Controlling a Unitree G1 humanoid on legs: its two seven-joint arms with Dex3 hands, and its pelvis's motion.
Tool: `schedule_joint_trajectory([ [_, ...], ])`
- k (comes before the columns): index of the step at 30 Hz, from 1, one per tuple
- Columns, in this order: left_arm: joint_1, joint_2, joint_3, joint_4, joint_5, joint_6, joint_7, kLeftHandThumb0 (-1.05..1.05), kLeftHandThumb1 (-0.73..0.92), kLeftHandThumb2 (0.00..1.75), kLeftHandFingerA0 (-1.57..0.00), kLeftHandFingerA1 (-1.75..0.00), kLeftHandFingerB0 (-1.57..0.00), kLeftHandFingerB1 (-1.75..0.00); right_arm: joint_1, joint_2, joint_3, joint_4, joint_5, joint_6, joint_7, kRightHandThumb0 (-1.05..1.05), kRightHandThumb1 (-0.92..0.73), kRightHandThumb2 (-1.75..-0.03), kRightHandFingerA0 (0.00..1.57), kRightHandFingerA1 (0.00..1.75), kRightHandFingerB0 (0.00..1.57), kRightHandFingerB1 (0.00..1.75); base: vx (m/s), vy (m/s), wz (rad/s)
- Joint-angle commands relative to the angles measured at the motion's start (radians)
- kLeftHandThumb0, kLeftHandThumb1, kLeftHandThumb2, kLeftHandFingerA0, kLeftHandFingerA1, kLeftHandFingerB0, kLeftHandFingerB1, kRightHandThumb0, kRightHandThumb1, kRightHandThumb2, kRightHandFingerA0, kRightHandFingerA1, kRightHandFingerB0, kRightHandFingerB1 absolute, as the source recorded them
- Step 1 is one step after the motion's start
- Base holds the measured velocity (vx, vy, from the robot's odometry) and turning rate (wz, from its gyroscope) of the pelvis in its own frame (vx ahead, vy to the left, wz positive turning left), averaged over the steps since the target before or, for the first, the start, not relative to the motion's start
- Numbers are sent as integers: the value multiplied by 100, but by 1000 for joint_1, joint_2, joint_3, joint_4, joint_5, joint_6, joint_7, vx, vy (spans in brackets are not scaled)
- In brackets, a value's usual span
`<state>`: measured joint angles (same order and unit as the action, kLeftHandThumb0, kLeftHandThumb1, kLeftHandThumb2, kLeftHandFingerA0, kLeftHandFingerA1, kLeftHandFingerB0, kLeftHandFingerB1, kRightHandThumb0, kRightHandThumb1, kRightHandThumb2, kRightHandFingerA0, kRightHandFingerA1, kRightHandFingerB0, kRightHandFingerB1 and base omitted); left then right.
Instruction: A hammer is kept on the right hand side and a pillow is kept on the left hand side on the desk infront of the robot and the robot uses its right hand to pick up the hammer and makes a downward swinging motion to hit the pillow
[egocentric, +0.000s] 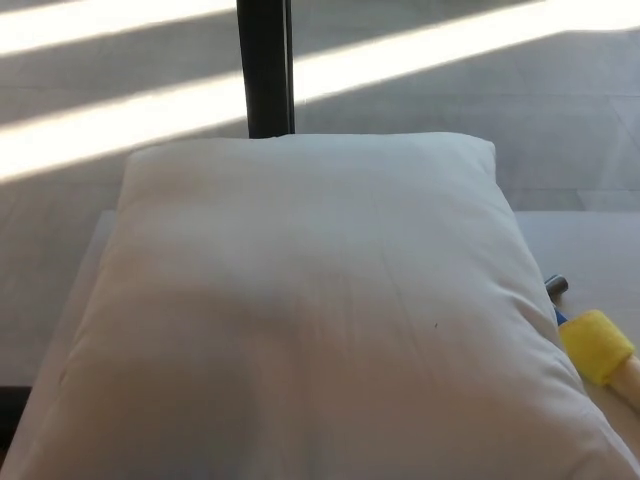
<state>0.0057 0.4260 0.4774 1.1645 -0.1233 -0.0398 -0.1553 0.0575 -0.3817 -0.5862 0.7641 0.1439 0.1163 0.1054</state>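
A large white pillow (310, 320) fills most of the head view, lying flat on a pale worktop (590, 245). Its far edge runs across the upper part of the picture, and its near part spreads out past the bottom edge. The cloth is smooth, with faint creases and one tiny dark speck right of centre.

At the right edge, just beside the pillow's right side and partly tucked behind it, lies the hammer (598, 347). Only a part shows: a bright yellow piece, a pale wooden length running off the picture's right edge toward the near side, a sliver of blue against the pillow, and a small dark metal end on the far side. It rests on the worktop, and whether it touches the pillow cannot be told.

Beyond the worktop is a grey floor (450, 110) crossed by wide slanting bands of sunlight. A black post (266, 65) stands upright on the far side, rising from behind the pillow's far edge to the top of the picture.

Neither robot hand appears in the view, so their state cannot be told.
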Motion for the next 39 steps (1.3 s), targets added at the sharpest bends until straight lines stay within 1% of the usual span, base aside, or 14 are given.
schedule_joint_trajectory([
  [1,-12,54,127,88,-137,-17,-70,-63,74,63,-69,-54,-51,-47,-29,-55,-208,-32,219,152,-41,-60,-47,-87,0,46,4,37,0,0,0],
  [2,-14,57,141,88,-144,-13,-62,-63,73,63,-72,-54,-55,-47,-55,-68,-228,-11,218,141,-63,-55,-74,-64,17,44,10,26,0,0,0],
  [11,-16,68,193,105,-151,-12,-65,-65,74,62,-69,-57,-51,-46,-186,-146,-282,8,183,111,-154,-67,-57,-88,0,14,0,18,0,0,0],
  [17,-12,67,185,100,-164,-18,-84,-64,75,63,-65,-57,-49,-47,-341,-203,-342,37,248,113,-194,-56,-75,-62,0,17,1,22,0,0,0],
  [22,-31,66,188,105,-176,-3,-82,-63,73,62,-66,-55,-50,-47,-569,-285,-305,-52,256,183,-252,-78,-59,-93,0,15,10,17,0,0,0],
  [23,-30,66,187,107,-176,-5,-83,-63,73,61,-67,-54,-51,-47,-570,-277,-290,-95,255,188,-237,-75,-75,-62,0,29,4,33,0,0,0],
  [24,-29,66,182,110,-172,-11,-81,-64,73,62,-68,-51,-52,-46,-548,-262,-210,-254,249,225,-158,-89,-69,-59,2,107,8,63,0,0,0],
  [25,-28,66,179,112,-171,-12,-80,-64,73,62,-68,-51,-52,-46,-537,-257,-178,-318,247,243,-128,-89,-69,-59,2,107,8,63,0,0,0],
  [28,-28,65,173,114,-170,-14,-82,-63,74,62,-68,-51,-50,-45,-455,-279,-9,-473,143,221,-51,-84,-55,-96,2,54,6,47,0,0,0],
  [29,-27,66,171,115,-171,-12,-90,-63,75,63,-66,-51,-47,-44,-431,-287,61,-554,122,245,-26,-91,-55,-79,0,36,5,40,0,0,0],
  [30,-27,66,170,111,-172,-8,-92,-64,74,62,-65,-52,-51,-45,-419,-295,107,-597,98,265,-26,-95,-60,-99,2,39,9,42,0,0,0],
  [32,-24,66,160,107,-163,-16,-88,-64,74,62,-66,-52,-50,-45,-395,-335,194,-660,54,315,-7,-81,-75,-63,0,23,3,28,0,0,0],
  [33,-24,66,162,107,-166,-16,-91,-64,74,62,-67,-53,-51,-45,-385,-363,243,-696,34,353,7,-98,-65,-101,0,14,8,5,0,0,0],
  [39,-25,66,160,111,-170,-15,-96,-65,73,62,-71,-52,-52,-45,-370,-442,492,-670,-127,291,115,-102,-63,-102,0,8,2,0,0,0,0],
])
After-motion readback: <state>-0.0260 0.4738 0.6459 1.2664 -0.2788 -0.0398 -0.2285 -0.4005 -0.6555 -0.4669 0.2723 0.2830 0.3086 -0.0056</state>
